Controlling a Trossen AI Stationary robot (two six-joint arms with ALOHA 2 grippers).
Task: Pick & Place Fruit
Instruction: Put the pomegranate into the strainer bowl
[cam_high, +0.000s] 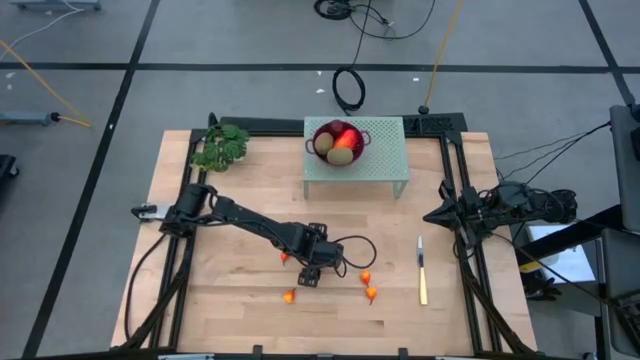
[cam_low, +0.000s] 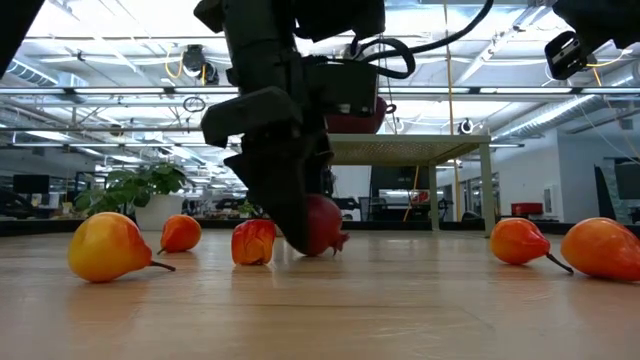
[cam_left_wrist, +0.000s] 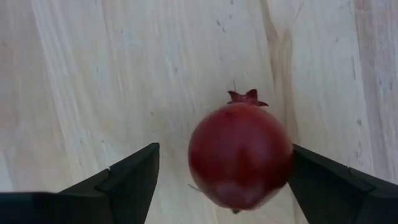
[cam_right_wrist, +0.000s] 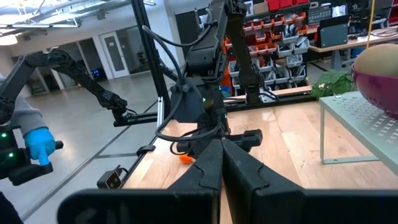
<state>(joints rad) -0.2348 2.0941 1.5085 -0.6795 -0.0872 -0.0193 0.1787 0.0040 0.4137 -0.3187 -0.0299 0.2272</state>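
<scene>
Fruit in hand: a dark red ball (cam_left_wrist: 240, 155) with a small crown is seen lying on the desk (cam_high: 230, 300), near the front middle, between the jaws of the left gripper (cam_left_wrist: 221, 180).
Handling: judged firm, round and smooth-skinned, fairly light; it is likely to roll or slip if pinched off-centre. The widest middle is judged the best place to be held, with the crown left free.
Left jaws: set wide apart on either side of the ball, one finger just beside it or touching, the other clear of it; no grip is made yet.
Nearby fruit: tiny orange-red bits (cam_high: 369, 292) are scattered on the desk around the gripper.
Destination: a dark red bowl (cam_high: 341, 143) on a pale green stand (cam_high: 390, 160) at the back already carries two brownish-green ovals (cam_high: 340, 155) and an orange-red piece (cam_high: 346, 137).
Right gripper (cam_right_wrist: 221, 163): parked at the right edge of the desk, jaws pressed together, empty.
Not task items: a leafy sprig (cam_high: 222, 148) and a knife (cam_high: 422, 270) are left aside.
</scene>
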